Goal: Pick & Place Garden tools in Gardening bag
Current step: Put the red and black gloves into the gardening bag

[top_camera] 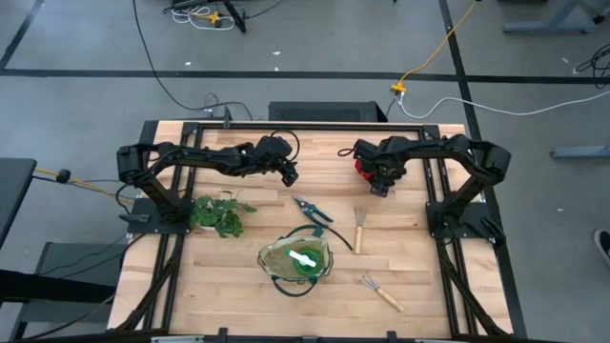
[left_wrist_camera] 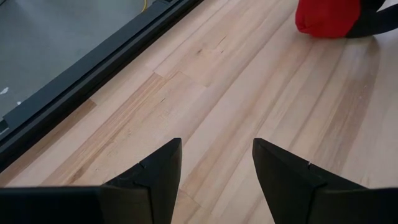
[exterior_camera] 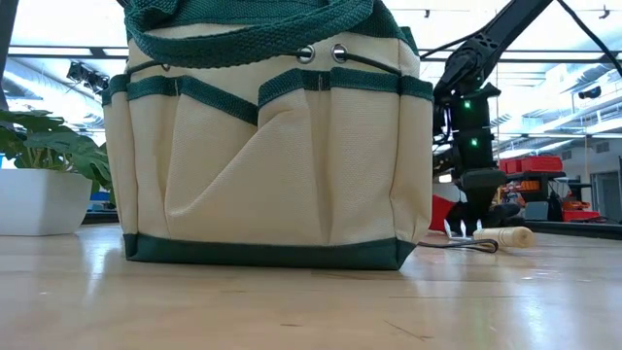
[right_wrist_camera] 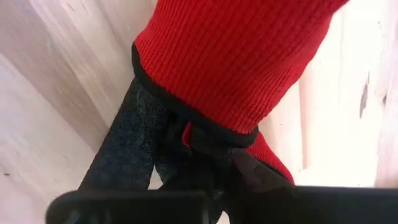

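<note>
At the upper right of the high view, the right end effector (top_camera: 379, 183) sits clamped on the red-and-black gloves (right_wrist_camera: 236, 68), apparently to lift them toward the gardening bag (top_camera: 296, 259), while the left end effector (left_wrist_camera: 214, 180) waits with fingers apart.

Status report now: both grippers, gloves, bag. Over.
Right gripper down on red-and-black gloves, grasp unconfirmed. Left gripper open, empty above the table. Gardening bag holds spray bottle. Nothing blocking.
</note>
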{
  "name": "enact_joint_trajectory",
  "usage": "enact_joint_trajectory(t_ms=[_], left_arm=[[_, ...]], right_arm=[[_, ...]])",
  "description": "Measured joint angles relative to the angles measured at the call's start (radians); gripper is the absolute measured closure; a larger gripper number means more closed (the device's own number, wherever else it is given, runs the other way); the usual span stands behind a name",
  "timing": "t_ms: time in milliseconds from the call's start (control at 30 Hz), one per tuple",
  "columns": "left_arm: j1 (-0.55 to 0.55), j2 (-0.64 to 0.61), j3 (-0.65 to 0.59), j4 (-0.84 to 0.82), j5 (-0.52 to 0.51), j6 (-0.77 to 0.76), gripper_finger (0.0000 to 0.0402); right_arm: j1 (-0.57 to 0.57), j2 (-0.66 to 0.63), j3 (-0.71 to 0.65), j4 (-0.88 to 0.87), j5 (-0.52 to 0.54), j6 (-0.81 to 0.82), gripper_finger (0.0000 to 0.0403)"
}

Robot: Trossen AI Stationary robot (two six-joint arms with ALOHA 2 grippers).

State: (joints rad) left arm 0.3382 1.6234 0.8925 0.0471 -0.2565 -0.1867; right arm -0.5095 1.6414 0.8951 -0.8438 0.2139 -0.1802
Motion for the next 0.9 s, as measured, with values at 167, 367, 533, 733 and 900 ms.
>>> enact_joint_trajectory(t_ms=[167, 367, 533, 733, 900], left_arm=[[0.000, 0.000, 0.000, 0.000, 0.000, 0.000, 0.0196], [0.000, 0.000, 0.000, 0.006, 0.044, 0.000, 0.0196], [-0.001, 0.000, 0.000, 0.040, 0.101, 0.000, 0.0196], [0.000, 0.000, 0.000, 0.090, 0.165, 0.000, 0.0196], [0.000, 0.000, 0.000, 0.150, 0.256, -0.003, 0.0196]], right_arm=[[0.003, -0.035, 0.001, -0.012, -0.021, 0.004, 0.0397], [0.006, -0.127, 0.027, -0.047, -0.069, 0.025, 0.0399], [0.037, -0.195, 0.043, -0.067, -0.081, 0.053, 0.0400], [0.107, -0.242, 0.069, -0.070, -0.128, 0.098, 0.0401], [0.170, -0.250, 0.109, -0.056, -0.126, 0.147, 0.0401]])
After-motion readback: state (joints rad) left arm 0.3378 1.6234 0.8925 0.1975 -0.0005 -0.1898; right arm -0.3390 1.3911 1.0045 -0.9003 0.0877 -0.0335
